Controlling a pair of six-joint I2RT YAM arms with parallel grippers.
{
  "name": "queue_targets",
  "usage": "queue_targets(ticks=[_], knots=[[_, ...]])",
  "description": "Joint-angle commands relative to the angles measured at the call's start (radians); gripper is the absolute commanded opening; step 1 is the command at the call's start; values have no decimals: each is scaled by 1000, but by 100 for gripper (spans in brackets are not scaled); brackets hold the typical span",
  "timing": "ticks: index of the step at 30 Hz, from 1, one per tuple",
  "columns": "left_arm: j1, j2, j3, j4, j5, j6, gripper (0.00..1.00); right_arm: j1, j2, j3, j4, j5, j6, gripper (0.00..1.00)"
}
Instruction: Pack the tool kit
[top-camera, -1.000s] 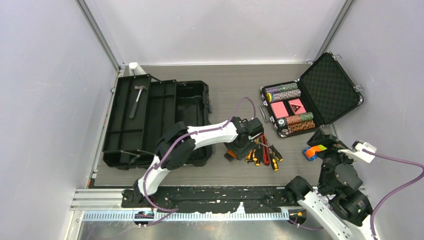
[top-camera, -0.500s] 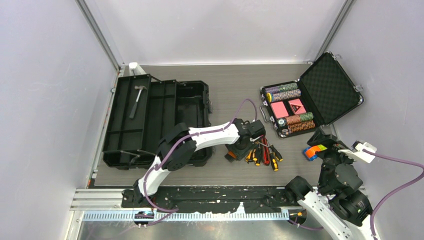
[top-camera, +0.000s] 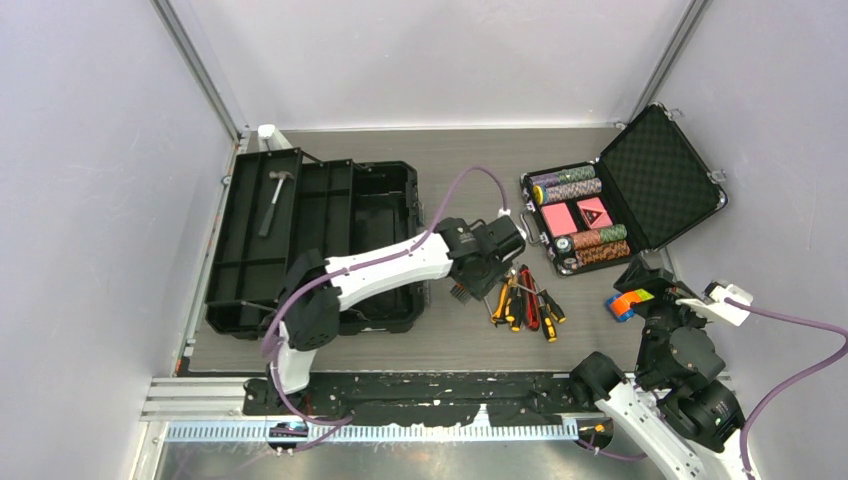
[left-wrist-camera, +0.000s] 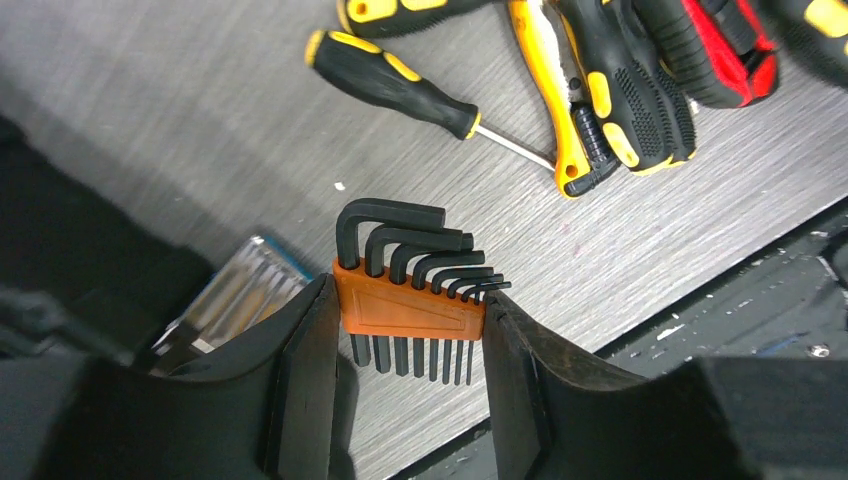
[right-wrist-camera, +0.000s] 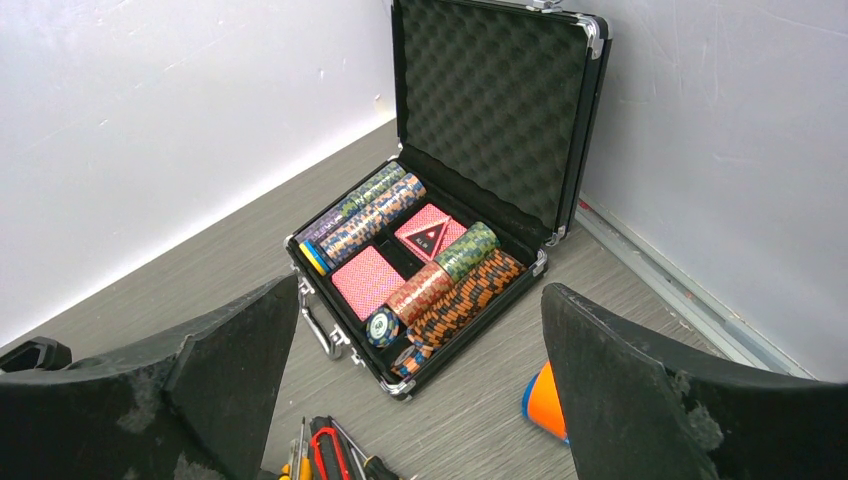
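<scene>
The black toolbox (top-camera: 310, 240) lies open on the left of the tabletop (top-camera: 470, 180), its long axis running near to far. A hammer (top-camera: 272, 200) rests in its left half, head toward the far end. Beside the box's right wall, the left end effector (left-wrist-camera: 410, 300) is clenched on a hex key set (left-wrist-camera: 410, 310); the orange holder spans finger to finger and the bent key ends all turn one way. Just beside it, fanned mostly near to far, lie screwdrivers (left-wrist-camera: 395, 85) and red pliers (left-wrist-camera: 720, 55). The right end effector (right-wrist-camera: 420, 300) is spread wide and empty, facing the chip case (right-wrist-camera: 490, 110).
</scene>
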Motion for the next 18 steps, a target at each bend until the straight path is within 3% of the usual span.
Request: queue_targets(ticks=[1,9,18], knots=[[30,-152,65,-57,-86,-12,18,-1,-22,1,38,19,-5,96],[159,-393,-22,-163,-199,-15,17,-1,-17,0,38,12,-7,96],[445,-779,-258,-288,-262,-47,18,-1,12,3,38,-5,-10,96]])
